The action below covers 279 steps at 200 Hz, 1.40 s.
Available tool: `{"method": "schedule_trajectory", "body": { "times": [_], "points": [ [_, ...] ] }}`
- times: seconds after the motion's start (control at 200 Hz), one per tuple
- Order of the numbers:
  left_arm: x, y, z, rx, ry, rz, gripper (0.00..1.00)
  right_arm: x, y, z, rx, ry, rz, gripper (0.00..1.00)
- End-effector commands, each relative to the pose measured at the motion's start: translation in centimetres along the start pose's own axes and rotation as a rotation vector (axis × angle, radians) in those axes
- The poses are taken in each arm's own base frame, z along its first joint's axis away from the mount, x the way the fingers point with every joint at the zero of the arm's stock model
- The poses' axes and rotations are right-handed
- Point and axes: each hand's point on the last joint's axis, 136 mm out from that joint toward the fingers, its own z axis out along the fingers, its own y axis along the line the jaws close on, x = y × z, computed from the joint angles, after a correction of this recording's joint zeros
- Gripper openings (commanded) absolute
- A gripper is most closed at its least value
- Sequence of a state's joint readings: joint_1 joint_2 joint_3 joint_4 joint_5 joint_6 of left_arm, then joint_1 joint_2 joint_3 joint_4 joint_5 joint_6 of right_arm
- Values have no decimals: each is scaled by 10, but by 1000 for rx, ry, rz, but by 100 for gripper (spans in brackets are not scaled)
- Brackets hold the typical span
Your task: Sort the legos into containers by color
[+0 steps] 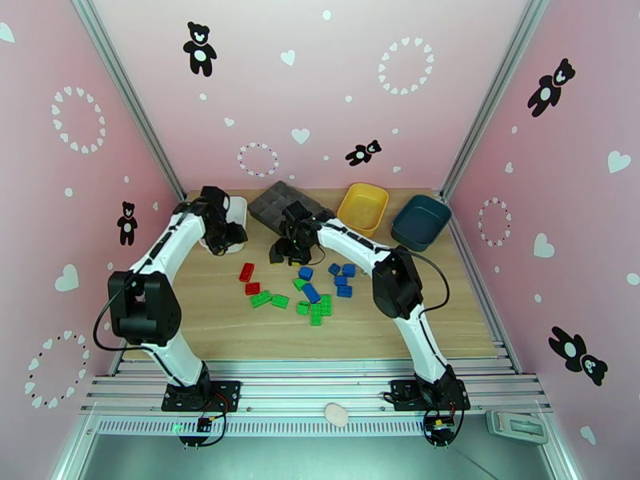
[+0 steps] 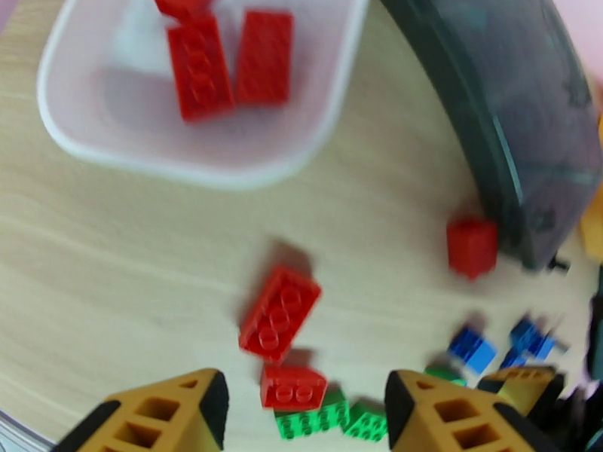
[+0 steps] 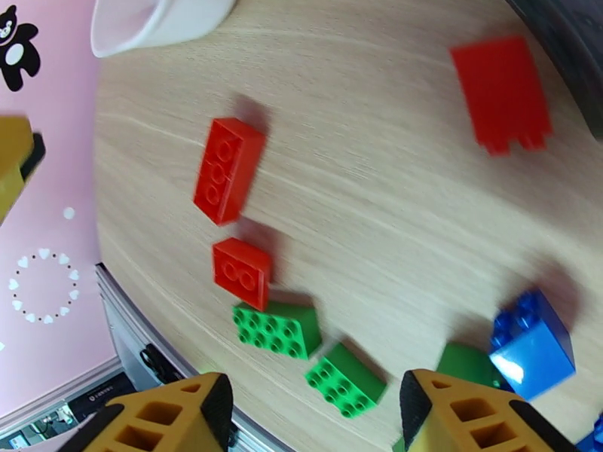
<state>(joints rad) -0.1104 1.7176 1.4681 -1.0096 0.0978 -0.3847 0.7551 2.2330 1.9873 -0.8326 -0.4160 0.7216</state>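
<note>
The wooden surface (image 1: 240,334) carries a white bin (image 2: 226,173), a yellow bin (image 1: 362,207) and a teal bin (image 1: 420,222) along its far side. The left end effector (image 2: 305,397) hangs just beside the white bin, fingers apart and empty; the right end effector (image 3: 316,404) gapes empty above the loose legos (image 1: 308,294) at mid-surface. Red legos (image 2: 200,69) lie in the white bin

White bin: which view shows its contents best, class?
Left wrist: the white bin is seen from above, red bricks inside. Top external: the left arm covers most of the bin. Right wrist: a corner of it.
</note>
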Motion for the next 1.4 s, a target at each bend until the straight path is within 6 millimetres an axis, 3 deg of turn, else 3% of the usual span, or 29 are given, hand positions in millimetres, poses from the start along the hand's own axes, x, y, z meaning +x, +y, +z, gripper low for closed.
{"method": "schedule_trajectory", "body": {
  "times": [0.0,0.26,0.646,1.071,1.391],
  "points": [
    [15,3,11,-68,10,73,62,5,4,-25,13,-46,-30,65],
    [45,8,52,-134,106,119,60,28,-13,-27,51,-36,-14,66],
    [57,20,91,-185,195,154,59,38,-19,-25,53,-37,15,65],
    [62,18,107,-198,230,173,52,41,-17,-21,54,-27,17,63],
    [57,1,99,-189,199,194,36,40,-16,-21,52,-27,16,62]
  ]
}}
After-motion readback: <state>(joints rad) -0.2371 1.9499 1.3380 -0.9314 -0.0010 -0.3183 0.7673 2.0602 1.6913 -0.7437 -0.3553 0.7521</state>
